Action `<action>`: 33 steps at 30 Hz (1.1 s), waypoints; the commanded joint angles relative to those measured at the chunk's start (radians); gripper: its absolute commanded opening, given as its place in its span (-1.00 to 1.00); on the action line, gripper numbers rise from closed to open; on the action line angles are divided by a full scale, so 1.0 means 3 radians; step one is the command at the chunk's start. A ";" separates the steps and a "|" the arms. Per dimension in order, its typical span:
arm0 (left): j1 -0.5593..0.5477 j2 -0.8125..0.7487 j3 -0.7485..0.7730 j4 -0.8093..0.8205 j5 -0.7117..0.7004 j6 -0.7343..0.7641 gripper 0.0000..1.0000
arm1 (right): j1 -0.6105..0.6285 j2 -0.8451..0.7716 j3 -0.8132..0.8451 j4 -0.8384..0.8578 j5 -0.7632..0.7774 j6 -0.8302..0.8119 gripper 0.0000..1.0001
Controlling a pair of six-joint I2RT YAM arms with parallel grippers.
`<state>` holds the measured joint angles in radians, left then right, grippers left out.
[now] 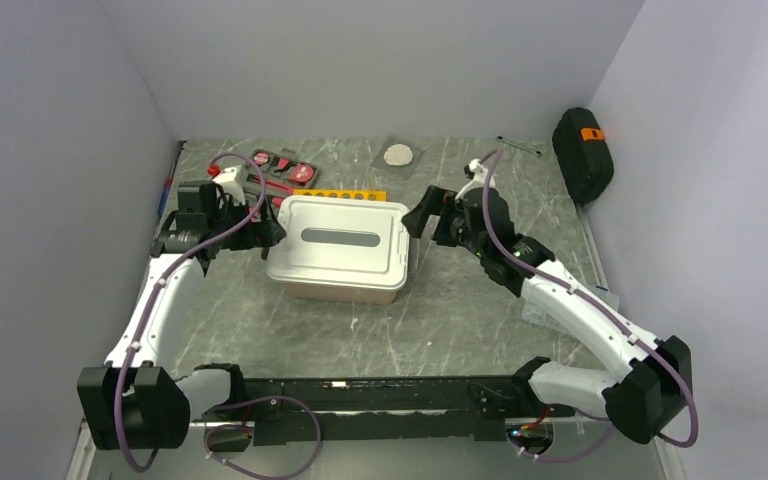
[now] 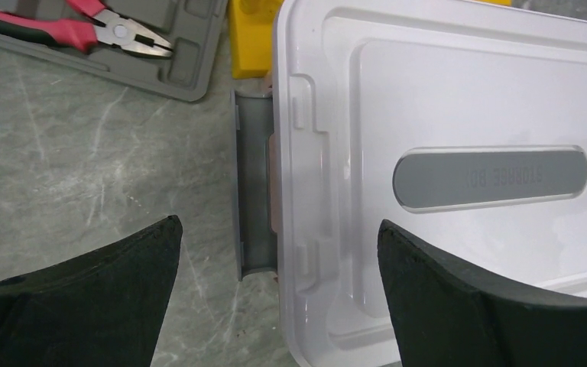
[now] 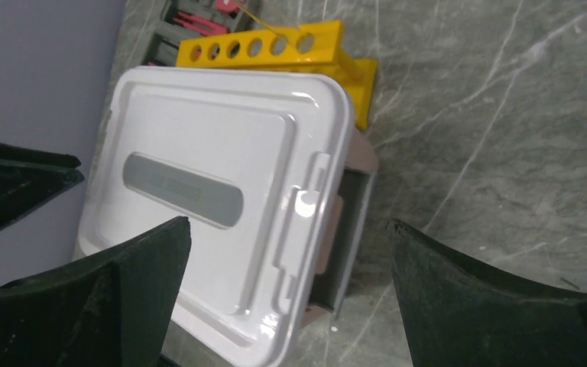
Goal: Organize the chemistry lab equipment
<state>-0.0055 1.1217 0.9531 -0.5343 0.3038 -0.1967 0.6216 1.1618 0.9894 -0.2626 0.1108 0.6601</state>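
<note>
Camera above: the yellow rack point(image 1: 340, 194) lies just behind the white lidded box point(image 1: 305, 262), with the left gripper point(image 1: 263, 228) and right gripper point(image 1: 422, 213) at the box's ends. Left wrist: jaws spread, holding nothing; a yellow corner peeks past the lid. Right wrist: jaws released too; six round holes in a row, rack possibly touching the box.

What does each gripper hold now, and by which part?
Nothing is held. The left gripper and right gripper stand open, one at each end of the white storage box.
</note>
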 commanded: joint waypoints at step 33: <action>0.0427 0.0500 0.0100 0.0009 0.0870 -0.0026 0.99 | -0.0695 0.1295 -0.1749 0.4433 -0.2640 0.1755 0.67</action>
<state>0.1177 1.2762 0.9535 -0.5400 0.5385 -0.2047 0.4137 1.5211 0.4702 0.8772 -0.6342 1.0931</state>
